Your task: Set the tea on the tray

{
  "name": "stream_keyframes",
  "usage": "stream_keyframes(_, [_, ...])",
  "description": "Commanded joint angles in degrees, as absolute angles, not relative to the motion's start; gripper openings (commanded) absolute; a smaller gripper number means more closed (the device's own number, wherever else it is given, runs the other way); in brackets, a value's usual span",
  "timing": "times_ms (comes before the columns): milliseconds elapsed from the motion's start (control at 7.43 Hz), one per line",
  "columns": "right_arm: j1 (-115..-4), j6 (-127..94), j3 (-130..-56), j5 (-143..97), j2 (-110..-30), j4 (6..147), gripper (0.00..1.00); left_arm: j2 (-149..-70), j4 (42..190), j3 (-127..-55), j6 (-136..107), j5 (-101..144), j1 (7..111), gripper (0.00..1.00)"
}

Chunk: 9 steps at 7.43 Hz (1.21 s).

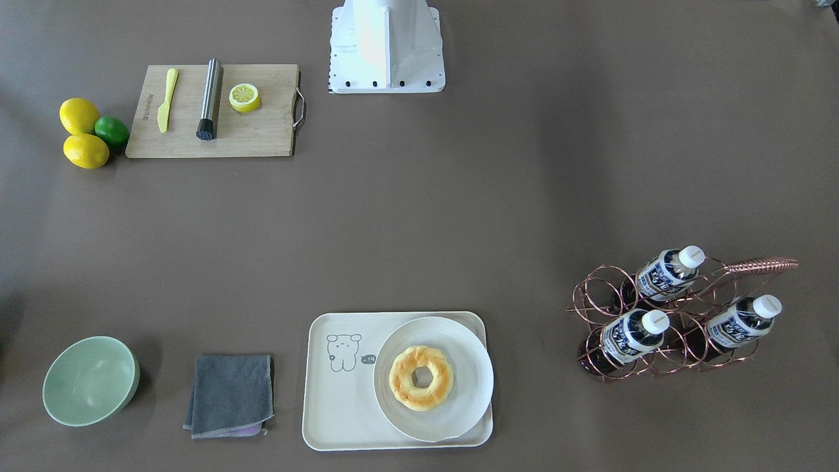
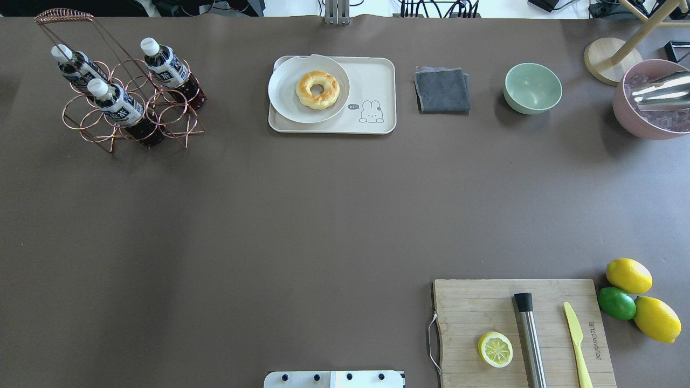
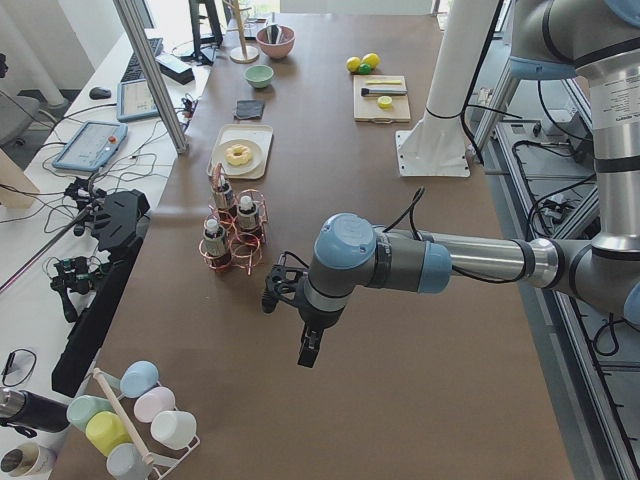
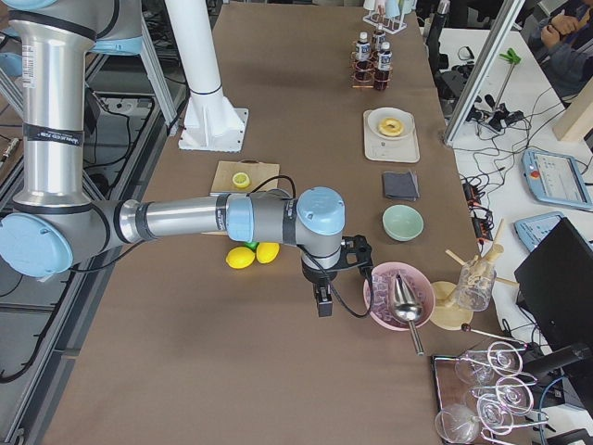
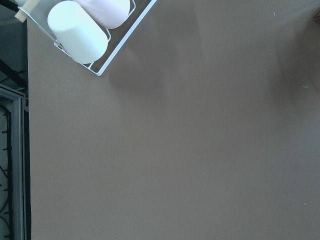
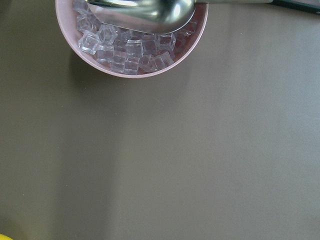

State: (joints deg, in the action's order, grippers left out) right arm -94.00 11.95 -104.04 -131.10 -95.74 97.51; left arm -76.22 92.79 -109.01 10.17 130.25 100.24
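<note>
Three tea bottles lean in a copper wire rack at the table's left end; they also show in the overhead view. The cream tray lies at the far edge, with a white plate and a doughnut on one half. The half by the bear drawing is bare. My left gripper hangs over bare table beyond the rack. My right gripper hangs near the pink ice bowl. I cannot tell whether either is open or shut.
A wooden cutting board holds a half lemon, a steel tool and a yellow knife, with lemons and a lime beside it. A grey cloth and a green bowl lie right of the tray. A cup rack stands at the left end.
</note>
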Motion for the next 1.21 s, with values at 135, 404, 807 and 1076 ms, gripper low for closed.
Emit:
stream_keyframes(135, [-94.0,11.9,-103.6,-131.9,-95.9,97.6,1.0,-76.2,93.3,-108.8,9.6,130.1,99.3,0.97])
stream_keyframes(404, [-94.0,11.9,-103.5,-132.5,-95.8,97.6,1.0,-76.6,93.3,-108.9,9.5,130.2,99.1,0.97])
stream_keyframes(807, [-94.0,11.8,-103.6,-132.5,-95.9,97.6,1.0,-76.8,95.3,-108.9,9.5,130.3,98.4,0.97])
stream_keyframes(1076, [-94.0,11.0,-103.4,-132.5,-95.8,97.5,1.0,-77.3,96.7,-108.7,7.5,130.3,96.0,0.97])
